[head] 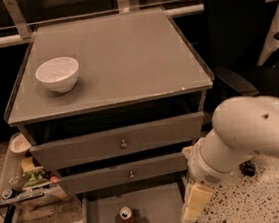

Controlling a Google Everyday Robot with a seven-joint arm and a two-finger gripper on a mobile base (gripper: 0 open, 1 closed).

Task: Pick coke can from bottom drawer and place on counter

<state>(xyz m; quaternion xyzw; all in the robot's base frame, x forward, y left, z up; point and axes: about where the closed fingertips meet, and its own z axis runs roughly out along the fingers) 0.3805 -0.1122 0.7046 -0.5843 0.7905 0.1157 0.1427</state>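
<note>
In the camera view, my gripper [194, 207] hangs at the right wall of the open drawer [157, 204]; I cannot tell how wide it is. The can [126, 216] stands upright on the drawer floor, leftward of the gripper and apart from it.

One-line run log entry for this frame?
phase: pre-grasp | coke can: upright in open bottom drawer, not grasped | end effector: at drawer's right edge, apart from can | counter: white bowl at left
</note>
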